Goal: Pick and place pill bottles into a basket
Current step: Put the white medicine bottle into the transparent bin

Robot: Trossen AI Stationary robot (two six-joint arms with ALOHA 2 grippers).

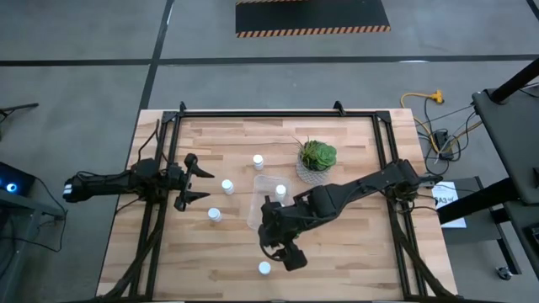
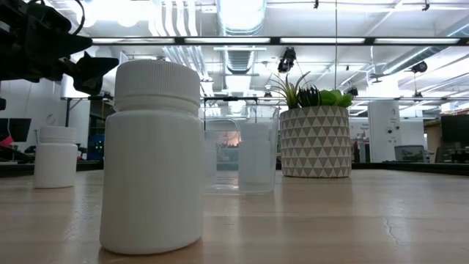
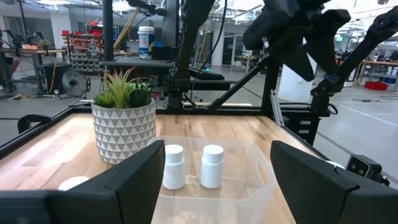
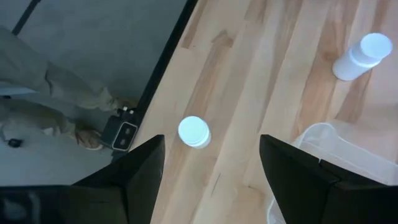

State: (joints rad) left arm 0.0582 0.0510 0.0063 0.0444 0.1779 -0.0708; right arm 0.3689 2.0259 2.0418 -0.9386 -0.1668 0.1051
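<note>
Several small white pill bottles stand upright on the wooden table: one near the front edge [image 1: 264, 268] [image 4: 194, 132], large in the low view [image 2: 152, 154], two left of the basket [image 1: 227, 186] [image 1: 214, 215], one at the far side [image 1: 258, 160]. The clear basket [image 1: 263, 206] [image 3: 261, 180] holds two bottles [image 3: 173, 167] [image 3: 212, 166]. My right gripper [image 1: 286, 252] [image 4: 211, 149] is open, above the table and beside the front bottle, pointing down. My left gripper [image 1: 202, 183] [image 3: 217, 149] is open, left of the basket, facing it.
A grey patterned pot with a green succulent [image 1: 317, 160] [image 3: 124, 127] stands just beyond the basket's far right corner. The black table frame [image 1: 156, 210] runs along both sides. A person's legs [image 4: 56, 93] show on the floor past the table's near edge.
</note>
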